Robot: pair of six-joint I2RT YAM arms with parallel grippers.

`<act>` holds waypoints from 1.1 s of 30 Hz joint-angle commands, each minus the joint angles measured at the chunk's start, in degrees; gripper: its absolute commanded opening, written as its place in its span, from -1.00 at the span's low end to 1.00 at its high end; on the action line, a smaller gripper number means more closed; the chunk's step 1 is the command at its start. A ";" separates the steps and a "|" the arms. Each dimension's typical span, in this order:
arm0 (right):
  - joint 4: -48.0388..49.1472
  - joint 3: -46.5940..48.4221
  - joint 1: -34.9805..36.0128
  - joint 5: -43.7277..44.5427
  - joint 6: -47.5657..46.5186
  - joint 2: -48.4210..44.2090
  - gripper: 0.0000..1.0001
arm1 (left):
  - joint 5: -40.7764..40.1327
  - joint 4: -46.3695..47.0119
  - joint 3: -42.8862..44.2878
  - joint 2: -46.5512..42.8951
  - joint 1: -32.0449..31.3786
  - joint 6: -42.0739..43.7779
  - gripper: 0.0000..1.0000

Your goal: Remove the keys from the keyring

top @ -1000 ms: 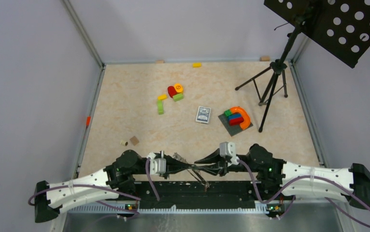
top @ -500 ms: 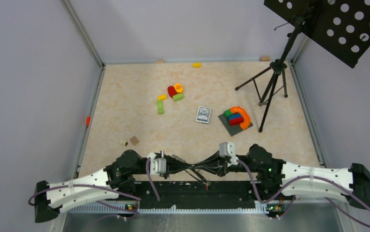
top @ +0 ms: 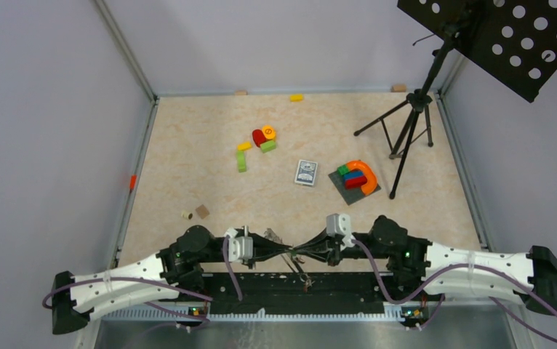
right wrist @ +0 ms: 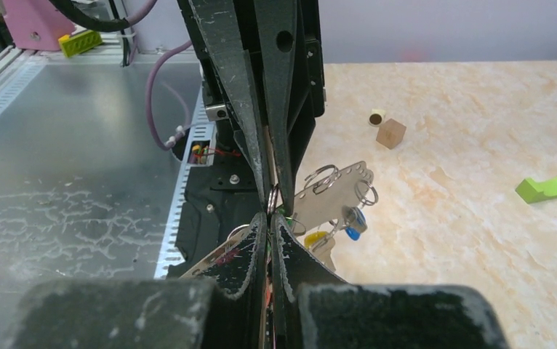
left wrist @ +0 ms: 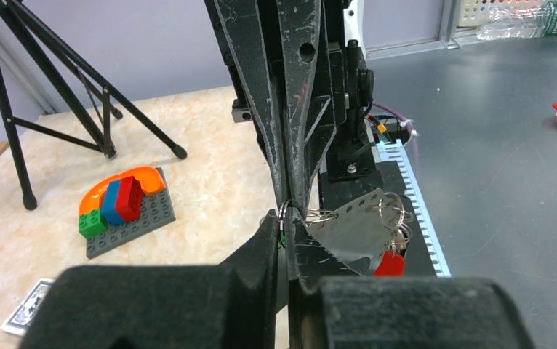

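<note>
Both the left gripper (left wrist: 283, 229) and right gripper (right wrist: 268, 222) clench tip to tip on the keyring (right wrist: 272, 198), by the table's (top: 188, 182) near edge; tagged keys (right wrist: 352, 218) hang from it; removal looks barely begun.

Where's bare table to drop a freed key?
Widest: between the left rail and the green block, beyond the wooden cube. Also the strip from the card box back to the keys, and right of the grey baseplate. Crowded: the near edge around the keys, and under the tripod.
</note>
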 commanded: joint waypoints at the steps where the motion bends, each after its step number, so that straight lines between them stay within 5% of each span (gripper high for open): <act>1: -4.27 4.75 0.56 -1.11 -0.98 -1.01 -1.00 | -2.08 2.76 2.17 -0.21 -0.06 -0.18 -0.82; 33: -17.46 11.06 0.51 1.28 -2.39 0.90 -1.00 | 7.38 -4.15 7.87 10.24 -0.06 2.75 -0.80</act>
